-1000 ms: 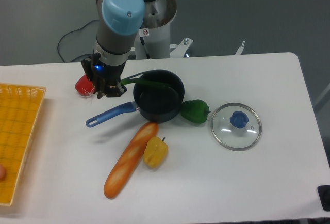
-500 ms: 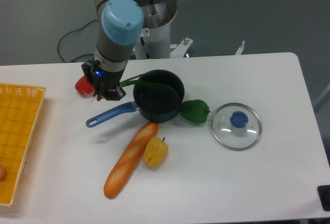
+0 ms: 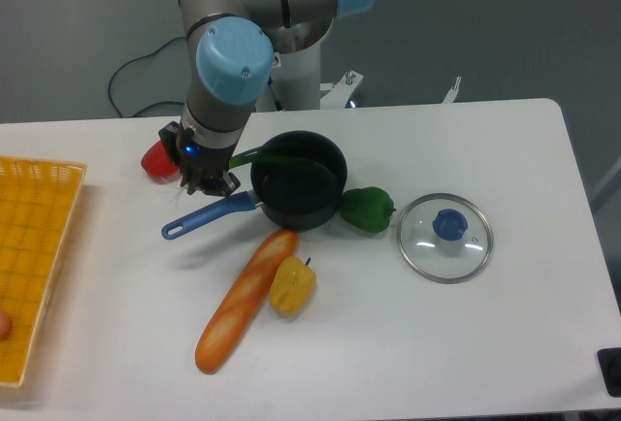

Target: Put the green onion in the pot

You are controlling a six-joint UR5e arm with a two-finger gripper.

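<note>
The green onion (image 3: 277,159) is a thin dark-green stalk lying across the far part of the black pot (image 3: 299,193), over its left rim. The onion's left end runs into my gripper (image 3: 212,177), which sits just left of the pot, above the base of its blue handle (image 3: 204,217). The gripper appears shut on that end, whose pale tip is hidden between the fingers. The leaf tips lie inside the pot near its far right wall.
A red object (image 3: 157,160) sits just left of the gripper. A green bell pepper (image 3: 367,209) touches the pot's right side. A glass lid with a blue knob (image 3: 444,237) lies further right. A baguette (image 3: 245,300) and a yellow pepper (image 3: 292,285) lie in front. A yellow basket (image 3: 34,256) is at the left edge.
The wrist has tilted and sunk a little, shifting the gripper slightly right and down toward the pot handle. The onion's left end dropped slightly with it. Everything else is still.
</note>
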